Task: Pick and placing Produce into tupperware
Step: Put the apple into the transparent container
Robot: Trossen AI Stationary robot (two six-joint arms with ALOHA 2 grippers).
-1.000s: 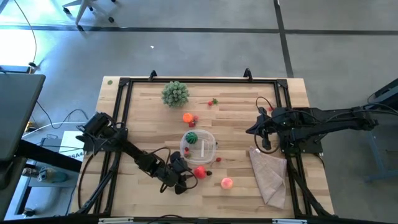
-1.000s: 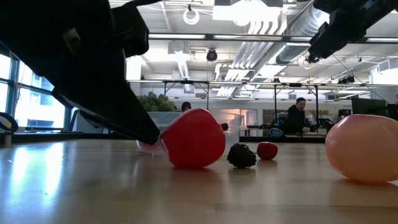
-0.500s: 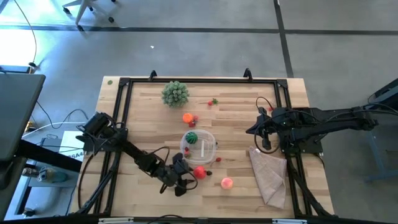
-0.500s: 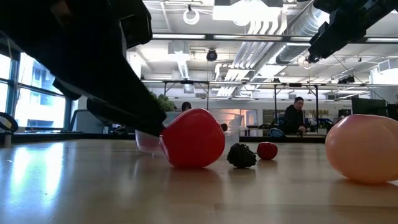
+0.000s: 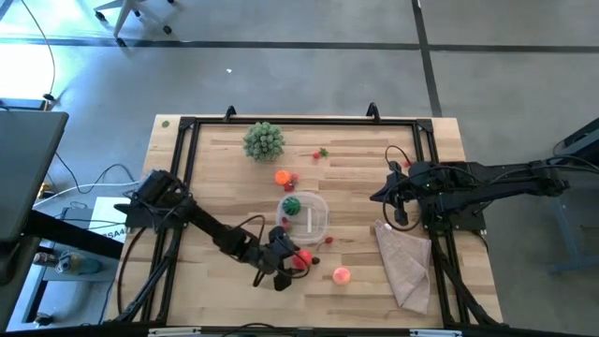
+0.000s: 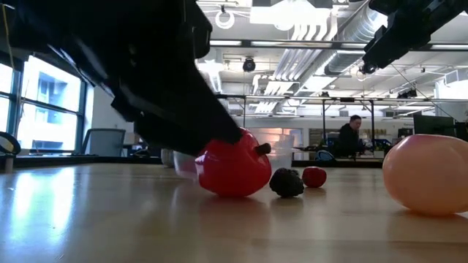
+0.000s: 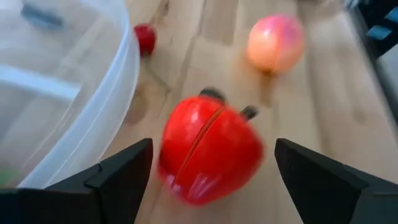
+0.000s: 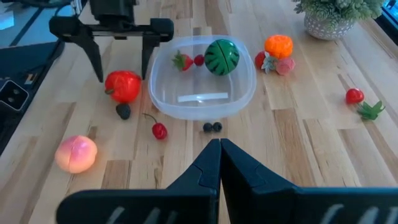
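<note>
1. Dark fingers of your left gripper (image 5: 284,265) stand wide apart near the front middle of the table, holding nothing.
2. Between those fingers lies the red tomato (image 7: 208,149), resting on the wood; in the left wrist view there is a clear gap on each side, so neither finger seems to touch it.
3. Just beyond the tomato is the tupperware (image 5: 321,217), with the green striped ball (image 8: 222,56) and two small red pieces already inside.
4. Your coming move, I judge, turns on this: the tomato lies dead ahead of the left gripper, centred in the gap, and it is roundish, so no axis matters much.
5. Right of the tomato sits the pink peach (image 5: 342,275), well clear.
6. Far right, your right gripper (image 5: 397,217) waits above the tan cloth (image 5: 405,262), its fingers pressed together on nothing.
</note>
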